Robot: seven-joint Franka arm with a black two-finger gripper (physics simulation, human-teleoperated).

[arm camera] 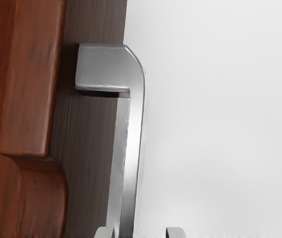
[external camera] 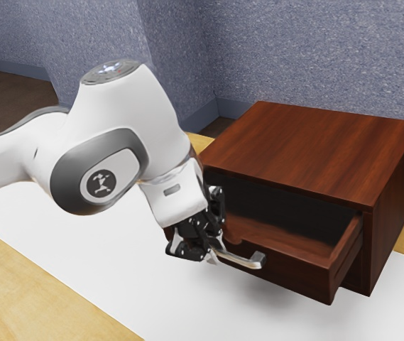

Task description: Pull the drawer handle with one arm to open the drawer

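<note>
Exterior view: jaws straddle handle (external camera: 245, 260) of part-open drawer (external camera: 297, 273).

Bare simulated indoor test room rather than a furnished home: speckled blue-grey walls (external camera: 315, 50) with a pale baseboard (external camera: 205, 114), a dark wood floor (external camera: 3, 96), and a light wooden table (external camera: 17, 298) whose white mat (external camera: 116, 284) carries a small dark-wood cabinet (external camera: 308, 142).

Speckled blue-grey walls (external camera: 294, 42), brown floor (external camera: 3, 92), wooden table (external camera: 17, 298) under white mat (external camera: 116, 270).
</note>
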